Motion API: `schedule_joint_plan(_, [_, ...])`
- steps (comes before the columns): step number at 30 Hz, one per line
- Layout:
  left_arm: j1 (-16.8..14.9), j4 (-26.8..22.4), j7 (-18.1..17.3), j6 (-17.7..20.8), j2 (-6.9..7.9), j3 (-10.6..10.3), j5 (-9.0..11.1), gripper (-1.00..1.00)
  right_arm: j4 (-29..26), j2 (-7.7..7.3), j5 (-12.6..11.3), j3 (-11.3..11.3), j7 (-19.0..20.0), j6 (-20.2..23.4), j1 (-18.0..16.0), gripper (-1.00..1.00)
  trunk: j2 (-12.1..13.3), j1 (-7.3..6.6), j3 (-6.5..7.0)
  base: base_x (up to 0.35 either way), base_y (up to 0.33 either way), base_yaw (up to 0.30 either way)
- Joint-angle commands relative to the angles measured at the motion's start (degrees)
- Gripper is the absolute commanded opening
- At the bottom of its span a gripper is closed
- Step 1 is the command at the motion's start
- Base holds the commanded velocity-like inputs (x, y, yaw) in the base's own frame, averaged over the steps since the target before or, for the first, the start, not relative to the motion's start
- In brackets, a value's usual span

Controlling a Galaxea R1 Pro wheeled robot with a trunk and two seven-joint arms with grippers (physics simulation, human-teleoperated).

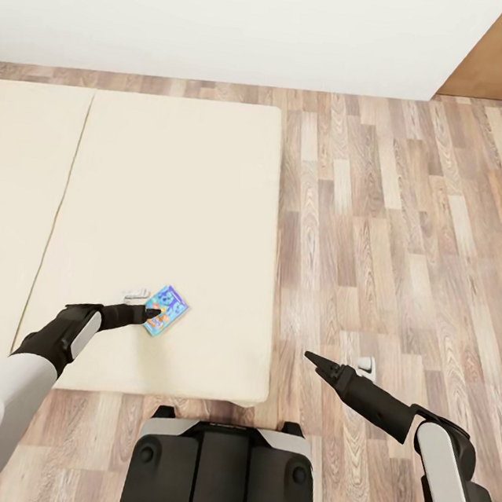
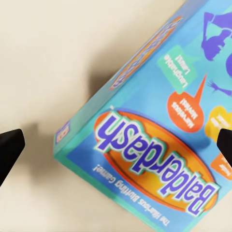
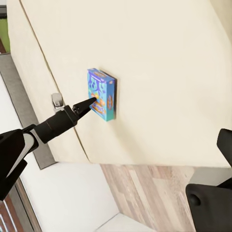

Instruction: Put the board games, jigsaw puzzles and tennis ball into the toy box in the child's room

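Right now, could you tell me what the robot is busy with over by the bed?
The robot stands at the edge of the low bed with the plain beige mattress and reaches its left gripper to the small blue printed "Balderdash" game box lying flat on it. In the left wrist view the fingers are spread open, one beside the box and one over its top, so it is not yet gripped. The right gripper hangs over the wood-plank floor, holding nothing.
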Motion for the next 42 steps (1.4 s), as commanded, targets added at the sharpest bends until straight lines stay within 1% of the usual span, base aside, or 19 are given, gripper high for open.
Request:
schedule_joint_plan(1, [0.0,-0.1,-0.1,0.5,-0.02,0.2,0.5,1.0,0.0,0.02,0.5,-0.1,0.6,0.2,0.0,1.0,-0.1,0.03,-0.15,0.0,0.0,0.0])
schedule_joint_plan(11, [0.0,-0.4,-0.1,0.2,-0.05,0.2,0.5,1.0,0.0,0.16,0.5,0.0,0.6,0.1,0.0,1.0,-0.1,0.03,-0.85,0.0,0.0,0.0])
schedule_joint_plan(25, [0.0,-0.9,-0.1,0.2,-0.14,0.2,0.5,1.0,0.0,0.16,0.5,0.0,0.6,0.1,0.0,1.0,-0.1,0.03,-0.92,0.0,-0.001,0.0])
schedule_joint_plan(33, [0.0,-1.3,-0.1,0.3,-0.14,0.2,0.5,1.0,0.0,0.16,0.5,0.0,0.6,0.1,0.0,1.0,-0.1,0.03,-0.92,0.0,-0.17,0.0])
schedule_joint_plan(42, [0.0,-1.3,-0.1,0.3,-0.14,0.2,0.5,1.0,0.0,0.16,0.5,0.0,0.6,0.1,0.0,1.0,-0.1,0.03,-0.92,0.0,-0.024,0.0])
